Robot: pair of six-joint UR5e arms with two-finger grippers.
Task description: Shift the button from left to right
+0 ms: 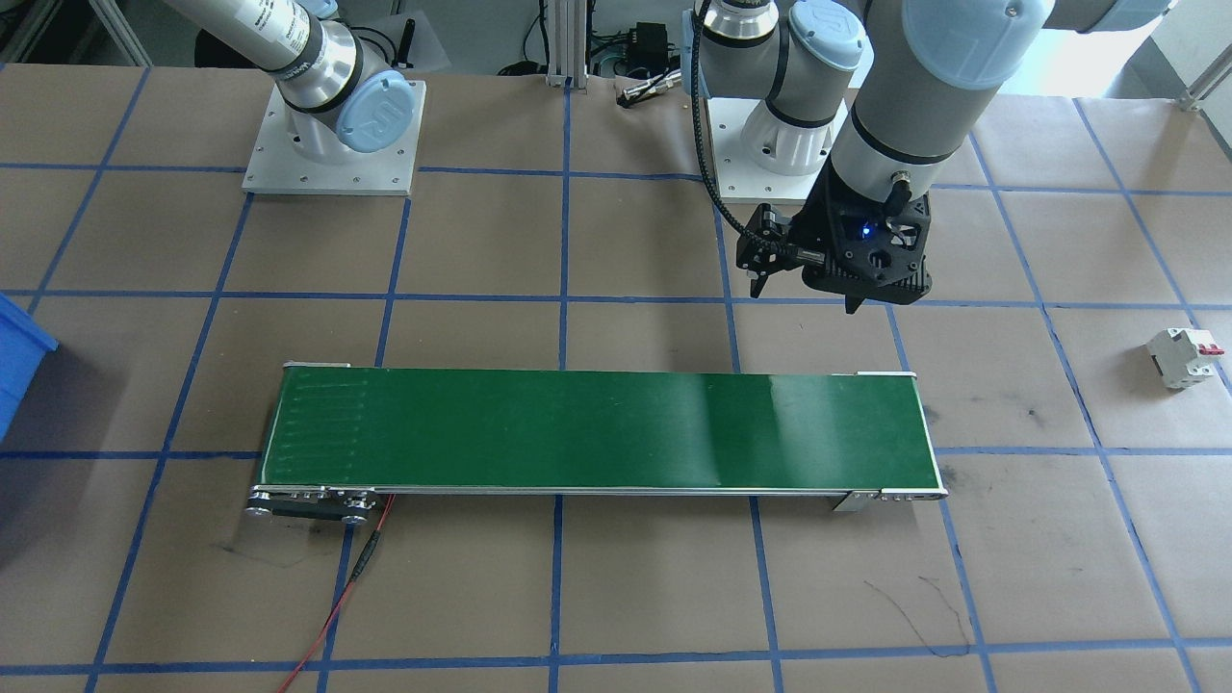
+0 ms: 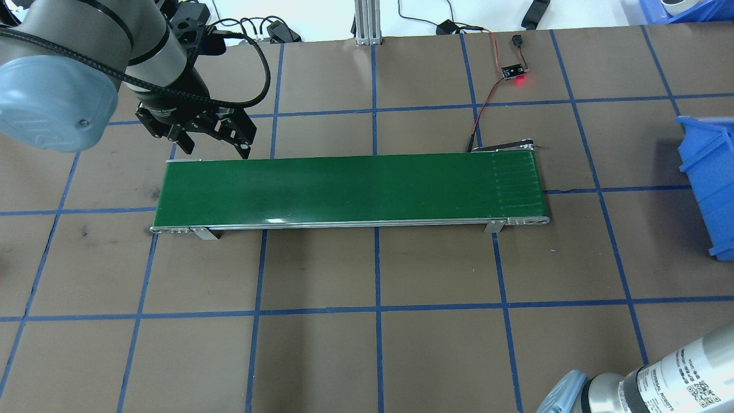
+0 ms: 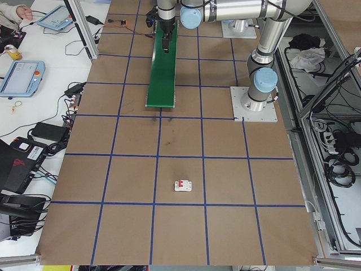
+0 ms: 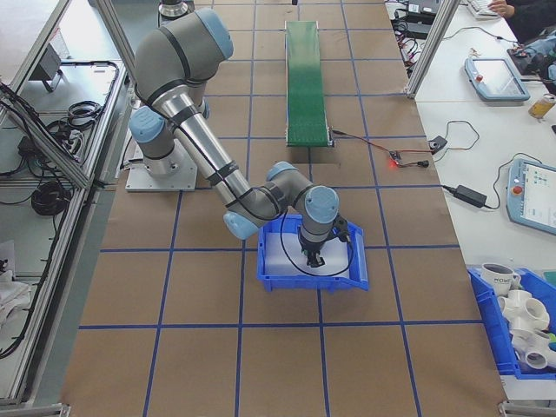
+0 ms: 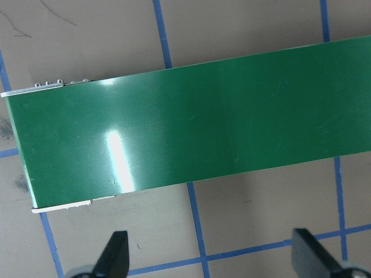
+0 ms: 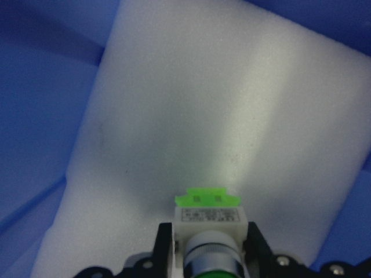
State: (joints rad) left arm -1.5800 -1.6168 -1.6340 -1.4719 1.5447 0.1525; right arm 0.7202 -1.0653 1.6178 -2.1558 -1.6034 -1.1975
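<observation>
- Fingers (image 6: 164, 246) of the right gripper (image 6: 208, 255) are clamping the button (image 6: 207, 227) from both sides, its white body and light-green end showing between them in the right wrist view.
- Below the button, a white foam pad (image 6: 191, 116) is lining the floor of a blue bin (image 4: 313, 261); whether the button is touching the foam cannot be told.
- In the exterior right view, the right arm is reaching down into that bin, which is sitting on the counter (image 4: 208, 347) well apart from the near end of the green conveyor belt (image 4: 305, 74).
- The left gripper (image 2: 209, 148) is hovering over the belt's left end, its fingers (image 2: 245, 150) standing wide apart and gripping nothing.
- The left wrist view is looking straight down on that end of the belt, with both fingertips showing spread at the bottom of the frame over brown paper and blue tape lines.
- A white circuit breaker (image 1: 1185, 357) with a red lever is lying on the counter, well apart from the belt on the robot's left side.
- A small board (image 2: 514, 71) with a red light glowing is sitting near the belt's right end, joined to it by red and black wires.
</observation>
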